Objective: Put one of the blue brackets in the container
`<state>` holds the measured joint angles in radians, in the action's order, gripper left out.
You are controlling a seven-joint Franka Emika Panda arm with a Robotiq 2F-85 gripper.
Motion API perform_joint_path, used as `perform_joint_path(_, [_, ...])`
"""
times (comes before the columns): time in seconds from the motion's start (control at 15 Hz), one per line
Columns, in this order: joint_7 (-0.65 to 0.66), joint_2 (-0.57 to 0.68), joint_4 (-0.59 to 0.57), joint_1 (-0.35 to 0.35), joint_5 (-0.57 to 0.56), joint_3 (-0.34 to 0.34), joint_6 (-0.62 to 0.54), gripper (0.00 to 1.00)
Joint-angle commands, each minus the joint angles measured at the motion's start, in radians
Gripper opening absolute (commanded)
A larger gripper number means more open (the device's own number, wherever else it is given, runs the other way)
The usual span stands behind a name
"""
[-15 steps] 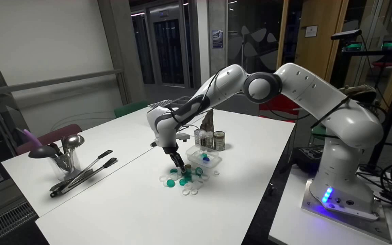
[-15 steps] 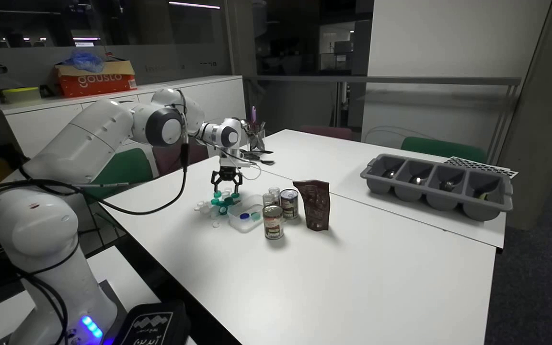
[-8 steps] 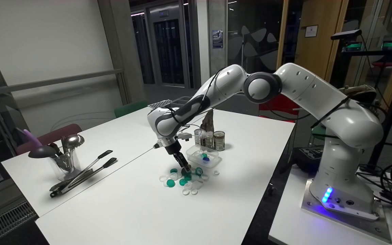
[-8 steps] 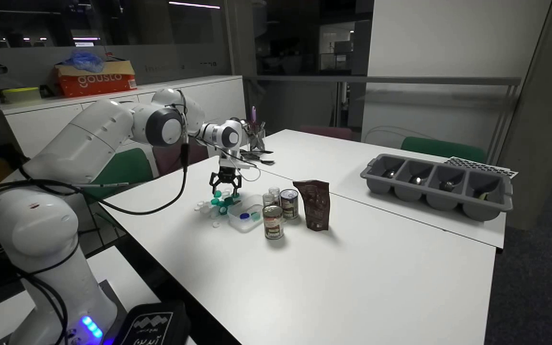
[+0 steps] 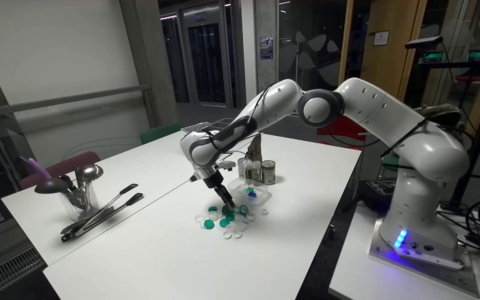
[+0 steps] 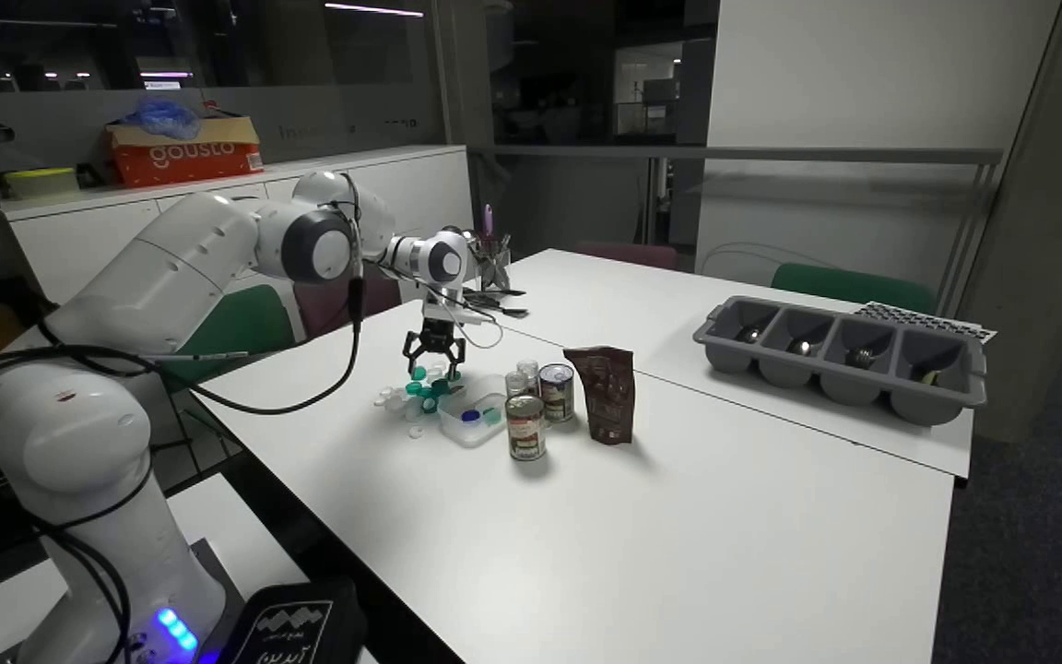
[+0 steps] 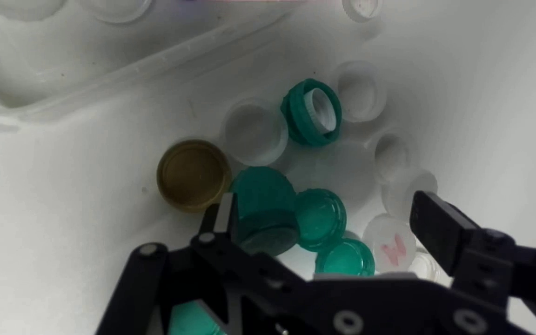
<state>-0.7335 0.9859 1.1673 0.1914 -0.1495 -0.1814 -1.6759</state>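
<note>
Several blue brackets, teal round cap-like pieces point(image 5: 208, 224) point(image 6: 428, 391), lie heaped with white and clear caps on the white table. In the wrist view, a large dark teal piece point(image 7: 264, 197) lies beside the left finger, with two smaller teal pieces point(image 7: 320, 219) point(image 7: 345, 258) between the fingers. Another teal piece point(image 7: 312, 111) has a white cap inside it. My gripper point(image 7: 324, 204) is open and points down over the heap, also in both exterior views point(image 5: 232, 205) point(image 6: 433, 369). I cannot tell whether a finger touches a piece. A dark grey upright container is out of view.
A clear plastic tub point(image 5: 261, 201) point(image 6: 468, 437) point(image 7: 123, 74), with blue and green caps inside, stands beside the heap. A brown-gold lid point(image 7: 193, 176) lies by the left finger. Cans point(image 5: 268, 173) point(image 6: 526, 429), a brown pouch point(image 6: 607, 397), tongs point(image 5: 102, 216) and a compartment tray point(image 6: 782, 367) stand around.
My gripper's tips have shifted slightly toward the clear tub, and the wrist has tilted a little. The fingers stay apart. The caps have not visibly moved.
</note>
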Motion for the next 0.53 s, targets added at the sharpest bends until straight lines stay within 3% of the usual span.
perform_joint_path(0.0, [0.004,0.023,-0.076,0.013,-0.019,0.011,0.086,1.0])
perform_joint_path(0.47, [-0.021,0.099,-0.231,0.054,-0.083,0.026,0.172,1.0])
